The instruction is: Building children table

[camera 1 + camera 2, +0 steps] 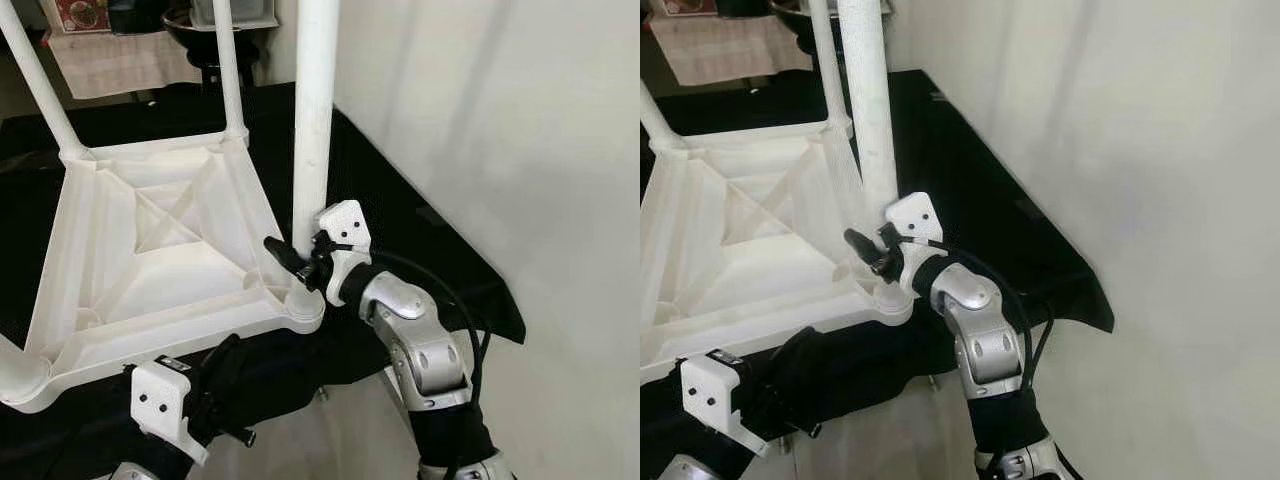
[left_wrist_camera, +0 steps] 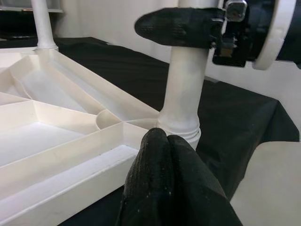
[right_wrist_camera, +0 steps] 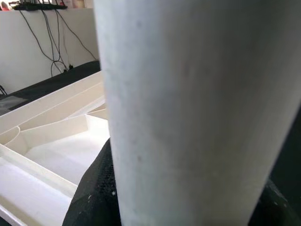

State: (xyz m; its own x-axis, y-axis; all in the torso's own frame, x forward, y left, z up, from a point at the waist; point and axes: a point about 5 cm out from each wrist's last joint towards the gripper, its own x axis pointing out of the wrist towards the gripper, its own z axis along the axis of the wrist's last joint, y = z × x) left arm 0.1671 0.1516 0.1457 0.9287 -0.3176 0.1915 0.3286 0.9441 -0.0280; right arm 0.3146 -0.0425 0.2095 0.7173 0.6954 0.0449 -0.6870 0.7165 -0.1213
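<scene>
A white plastic children's table (image 1: 150, 260) lies upside down on a black cloth. Its near-right leg (image 1: 315, 120) stands upright in the corner socket (image 1: 303, 305). My right gripper (image 1: 298, 255) is shut on this leg just above the socket; the leg (image 3: 197, 113) looms close in the right wrist view, with a black finger (image 3: 94, 193) beside it. My left gripper (image 2: 165, 137) sits low in front of the table's near edge, shut on nothing, pointing at the same socket. Two more legs (image 1: 228, 70) (image 1: 40, 85) stand at the far corners.
A white wall (image 1: 520, 150) runs close along the right. The black cloth (image 1: 480, 290) ends at a corner near my right arm, with pale floor (image 1: 330, 430) below. A light cloth (image 1: 110, 60) and dark furniture sit at the back.
</scene>
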